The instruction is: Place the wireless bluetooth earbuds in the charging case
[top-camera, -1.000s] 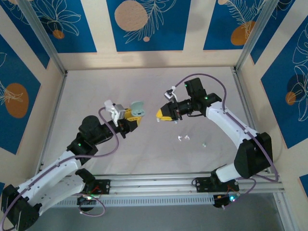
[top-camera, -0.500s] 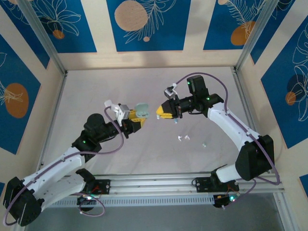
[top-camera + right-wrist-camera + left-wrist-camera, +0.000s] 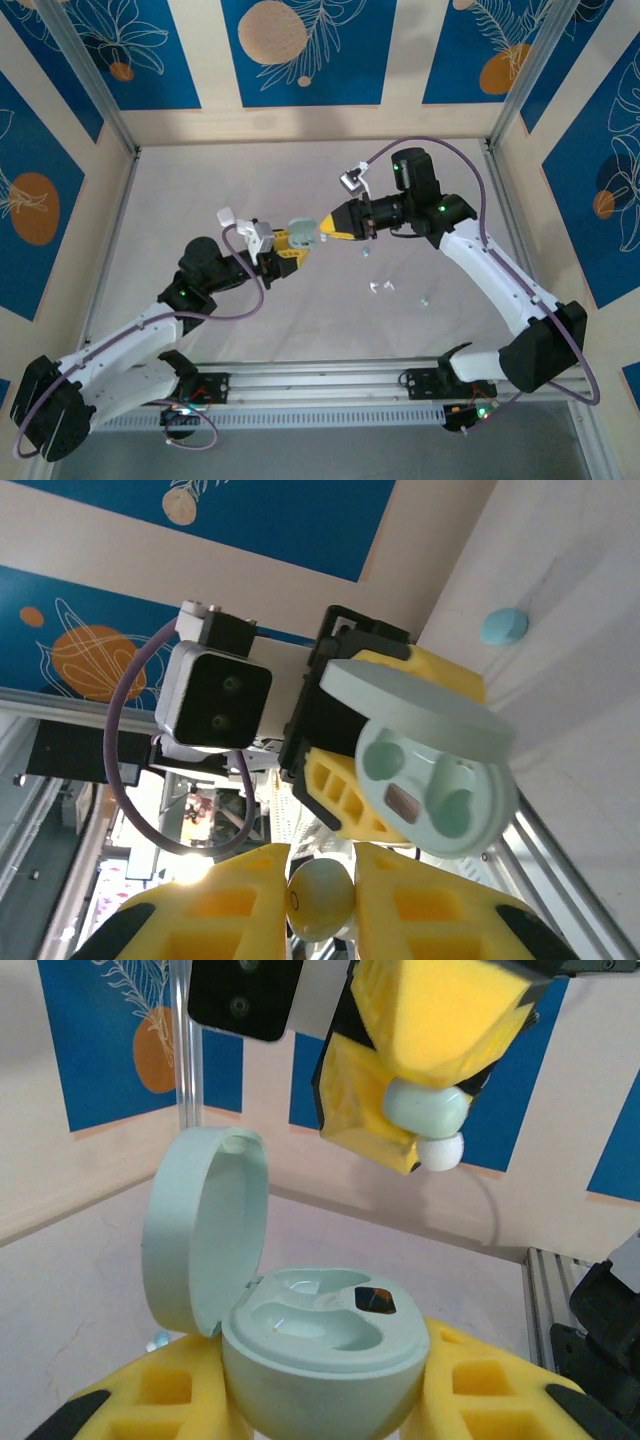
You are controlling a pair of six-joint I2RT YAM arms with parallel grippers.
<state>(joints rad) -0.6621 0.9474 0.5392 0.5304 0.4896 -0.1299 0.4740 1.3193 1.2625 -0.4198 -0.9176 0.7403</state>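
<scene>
Left gripper (image 3: 294, 244) clamped on charging case (image 3: 322, 1352), lid open. Right gripper (image 3: 327, 231) pinched teal earbud (image 3: 427, 1112), apart from case, at its 1 o'clock in left wrist view. I judged: line it over empty well (image 3: 290, 1312), lower slowly. Loose earbuds (image 3: 378, 288) on table (image 3: 200, 190), 4 o'clock of case

the left gripper (image 3: 293, 247) grips a pale teal charging case (image 3: 301, 232) above the white table (image 3: 200, 200). the right gripper (image 3: 328, 227) points at it, its yellow tips just beside the case. a few tiny earbuds (image 3: 378, 288) lie scattered on the table nearby.
</scene>
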